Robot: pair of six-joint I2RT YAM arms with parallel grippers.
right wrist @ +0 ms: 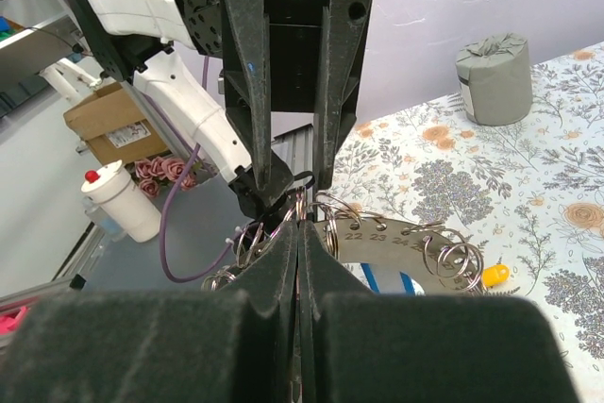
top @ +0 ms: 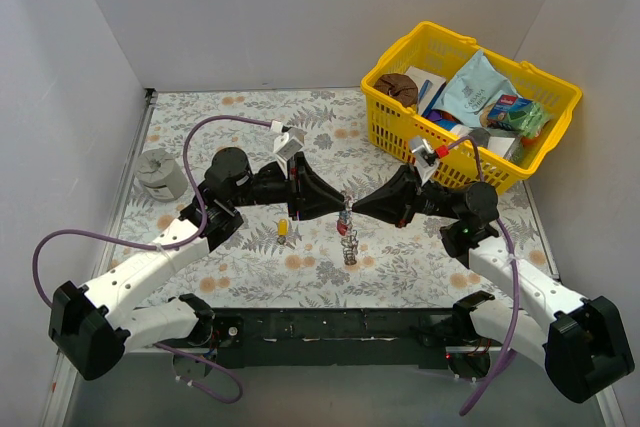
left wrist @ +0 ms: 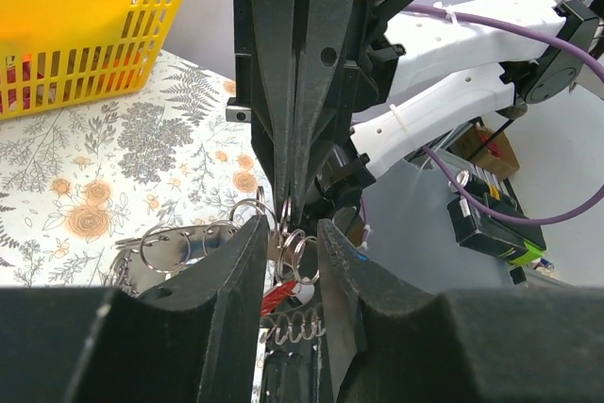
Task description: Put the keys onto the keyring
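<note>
My two grippers meet tip to tip above the middle of the table. My right gripper (top: 353,207) (right wrist: 299,226) is shut on a silver ring (right wrist: 302,207) of the keyring bunch (top: 348,239), which hangs below: several small rings on a curved numbered metal plate (right wrist: 396,238). My left gripper (top: 339,203) (left wrist: 291,226) is open, its fingers either side of the same rings (left wrist: 294,244). The red key (left wrist: 279,295) hangs under the rings. The yellow key (top: 283,230) (right wrist: 495,276) lies on the table to the left. A blue piece (right wrist: 370,280) shows under the plate; I cannot tell whether it is the blue key.
A grey round cylinder (top: 160,172) (right wrist: 493,77) stands at the far left. A yellow basket (top: 375,87) (left wrist: 85,35) full of packets stands at the back right. White walls close the table on three sides.
</note>
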